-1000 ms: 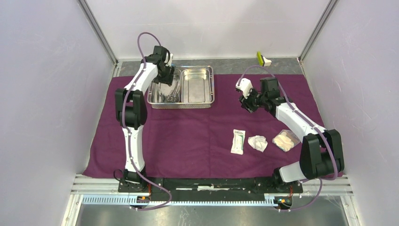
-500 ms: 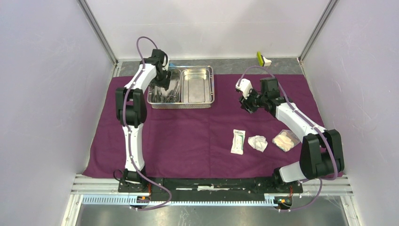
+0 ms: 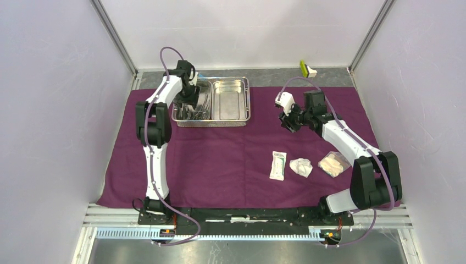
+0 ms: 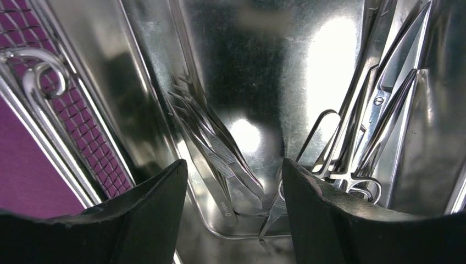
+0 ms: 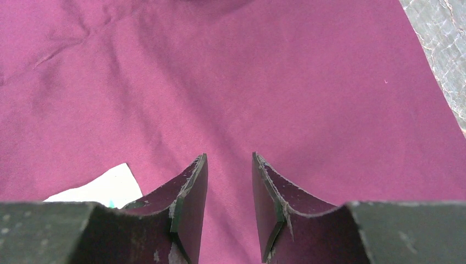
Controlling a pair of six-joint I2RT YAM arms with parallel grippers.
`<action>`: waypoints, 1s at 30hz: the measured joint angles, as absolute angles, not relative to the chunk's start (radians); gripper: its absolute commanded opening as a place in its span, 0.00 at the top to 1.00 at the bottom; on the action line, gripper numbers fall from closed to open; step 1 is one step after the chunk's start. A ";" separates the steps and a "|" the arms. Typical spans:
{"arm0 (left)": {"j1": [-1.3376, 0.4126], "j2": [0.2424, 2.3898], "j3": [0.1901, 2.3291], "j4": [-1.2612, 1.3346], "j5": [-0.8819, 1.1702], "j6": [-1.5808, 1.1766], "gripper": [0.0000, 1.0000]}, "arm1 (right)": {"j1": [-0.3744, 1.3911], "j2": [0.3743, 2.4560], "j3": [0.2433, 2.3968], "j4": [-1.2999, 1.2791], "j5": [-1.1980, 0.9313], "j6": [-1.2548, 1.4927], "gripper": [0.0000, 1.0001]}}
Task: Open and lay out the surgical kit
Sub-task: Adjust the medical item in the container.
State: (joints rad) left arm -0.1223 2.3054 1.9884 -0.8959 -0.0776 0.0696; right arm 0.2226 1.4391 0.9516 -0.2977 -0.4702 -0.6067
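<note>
Left tool (image 4: 233, 170) now lower inside tray (image 4: 264, 60), wide open, empty, above tweezers (image 4: 217, 157).

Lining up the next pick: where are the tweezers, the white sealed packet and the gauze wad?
tweezers (image 4: 220, 159), left wrist view, on the ribbed grip section.
white sealed packet (image 3: 278, 165), top view, on the middle of its face.
gauze wad (image 3: 301, 167), top view, on the centre of the crumpled wad.

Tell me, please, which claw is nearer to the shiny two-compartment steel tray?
Left. The left claw reaches into the tray, left compartment; the right claw hovers over purple cloth, apart.
</note>
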 measured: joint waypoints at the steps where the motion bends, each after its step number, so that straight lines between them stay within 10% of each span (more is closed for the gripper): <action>1: -0.120 2.307 1.988 -0.897 -0.071 0.070 0.31 | 0.223 1.439 0.952 -0.298 -0.470 -0.607 0.58; 30: -0.101 2.324 2.024 -0.934 0.002 0.072 0.88 | 0.223 1.439 0.952 -0.298 -0.470 -0.607 0.59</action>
